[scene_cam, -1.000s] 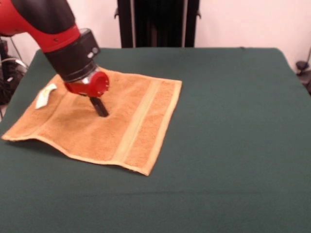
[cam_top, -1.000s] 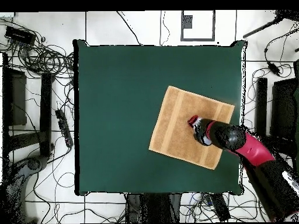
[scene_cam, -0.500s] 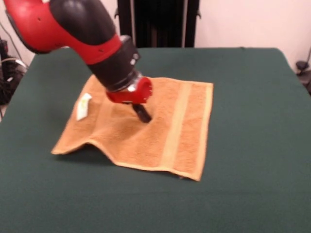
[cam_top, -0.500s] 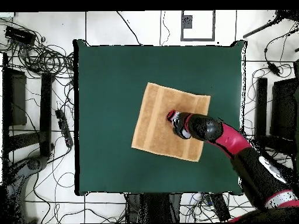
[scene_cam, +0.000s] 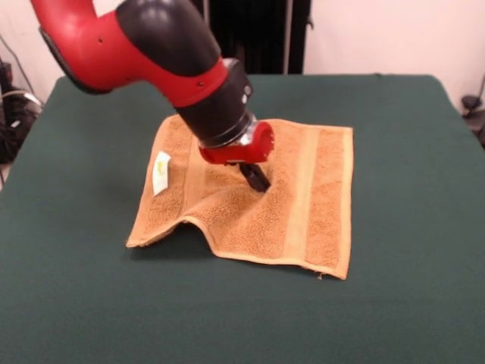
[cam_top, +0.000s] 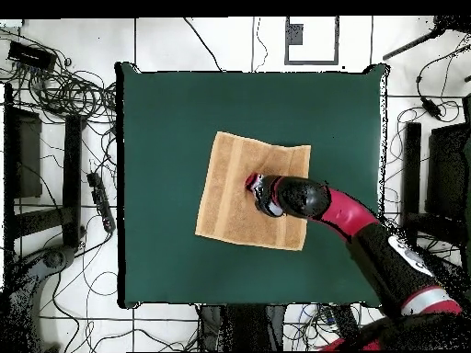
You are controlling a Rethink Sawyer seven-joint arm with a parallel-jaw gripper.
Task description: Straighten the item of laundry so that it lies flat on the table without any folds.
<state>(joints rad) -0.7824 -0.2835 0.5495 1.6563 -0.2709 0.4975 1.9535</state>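
On the green worktop (scene_cam: 409,152), the orange-tan towel (scene_cam: 318,205) lies near the middle, its white tag (scene_cam: 161,173) at left and front-left edge humped up. The hand (scene_cam: 256,177) presses into its centre; its jaws are closed.

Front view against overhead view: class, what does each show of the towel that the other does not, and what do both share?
Only the front view shows the white tag and a raised ripple along the towel's near edge. The overhead view shows more of the cables on the floor around the table. Both show the gripper pressing down mid-towel on the green table.
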